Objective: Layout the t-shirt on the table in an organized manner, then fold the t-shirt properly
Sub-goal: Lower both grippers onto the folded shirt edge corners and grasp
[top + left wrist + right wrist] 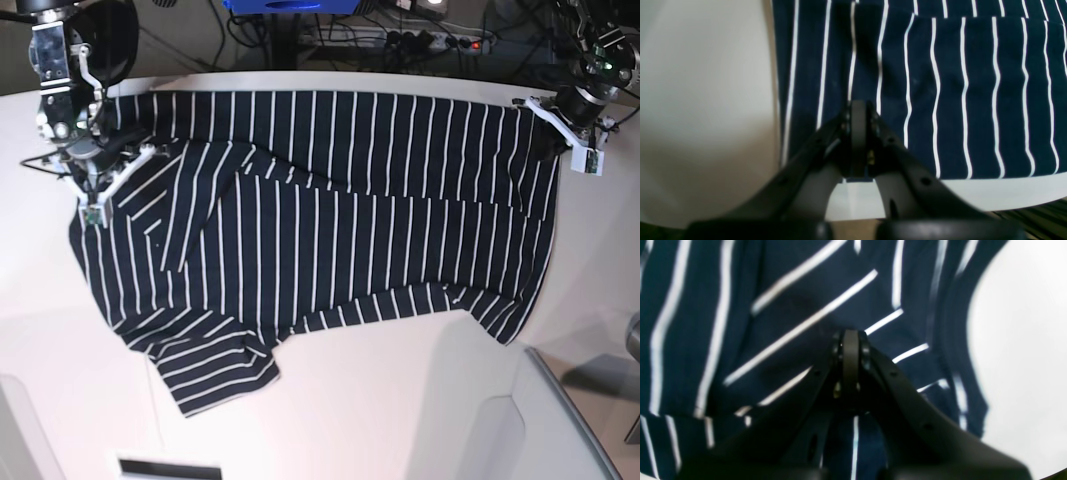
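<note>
White table (330, 420) fills the view, cables and a power strip (440, 42) beyond its curved far edge. The t-shirt (330, 230) lies spread across the middle, stripes running near to far, with a diagonal fold across the body and one sleeve bunched at the near left. Right gripper (92, 165) sits at the far-left corner, left gripper (560, 125) at the far-right corner. Both pincers are closed; whether either pinches cloth is unclear. Judged: corner positions suit pulling the cloth taut to flatten it.

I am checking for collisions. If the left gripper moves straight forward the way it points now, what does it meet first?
Probably the t-shirt: the shut left gripper points right at the striped cloth. Depth is unclear, so whether it already touches is uncertain.
</note>
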